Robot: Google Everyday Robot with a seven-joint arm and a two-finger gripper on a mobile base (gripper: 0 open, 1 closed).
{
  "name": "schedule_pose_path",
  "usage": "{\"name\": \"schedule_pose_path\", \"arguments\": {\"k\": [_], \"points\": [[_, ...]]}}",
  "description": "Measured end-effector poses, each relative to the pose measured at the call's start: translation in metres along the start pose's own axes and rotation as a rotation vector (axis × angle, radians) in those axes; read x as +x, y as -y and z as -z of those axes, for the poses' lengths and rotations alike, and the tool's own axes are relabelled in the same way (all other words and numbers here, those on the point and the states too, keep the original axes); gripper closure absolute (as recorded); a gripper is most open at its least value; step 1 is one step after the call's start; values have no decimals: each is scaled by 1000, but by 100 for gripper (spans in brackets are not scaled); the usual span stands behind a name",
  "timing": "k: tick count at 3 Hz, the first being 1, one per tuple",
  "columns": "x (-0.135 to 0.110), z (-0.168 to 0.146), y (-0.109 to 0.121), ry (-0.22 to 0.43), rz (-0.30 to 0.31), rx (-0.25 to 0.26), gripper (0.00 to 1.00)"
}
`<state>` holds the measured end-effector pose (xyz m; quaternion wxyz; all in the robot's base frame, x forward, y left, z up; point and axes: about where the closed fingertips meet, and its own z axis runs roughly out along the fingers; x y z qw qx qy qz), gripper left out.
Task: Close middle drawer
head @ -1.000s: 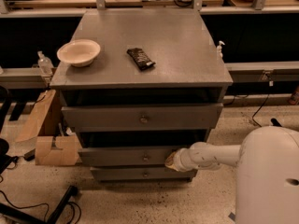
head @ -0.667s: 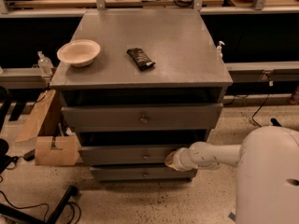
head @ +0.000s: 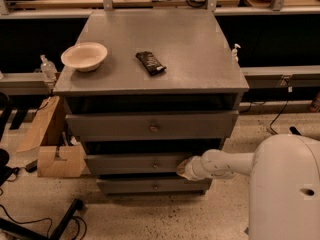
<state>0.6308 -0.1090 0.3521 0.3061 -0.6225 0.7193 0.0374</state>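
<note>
The grey cabinet [head: 150, 49] has three drawers. The middle drawer [head: 135, 163] has a low flat front with a small round knob [head: 155, 165] and stands slightly out from the cabinet. My gripper [head: 183, 168] is at the right part of that drawer's front, at the end of the white arm [head: 225, 164] that reaches in from the lower right. It is pressed against or very close to the front.
The top drawer [head: 150, 126] with a larger knob sits above, the lowest drawer [head: 152, 186] below. A cream bowl [head: 84, 56] and a dark snack bar [head: 150, 63] lie on the cabinet top. A cardboard box [head: 57, 159] stands on the floor at left. My white base [head: 287, 189] is at right.
</note>
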Motion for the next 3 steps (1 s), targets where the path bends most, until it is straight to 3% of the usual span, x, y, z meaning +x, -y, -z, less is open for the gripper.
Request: {"name": "schedule_pose_path", "arguments": {"k": [3], "points": [[-3,-13,15,10,-2,2,100]]}}
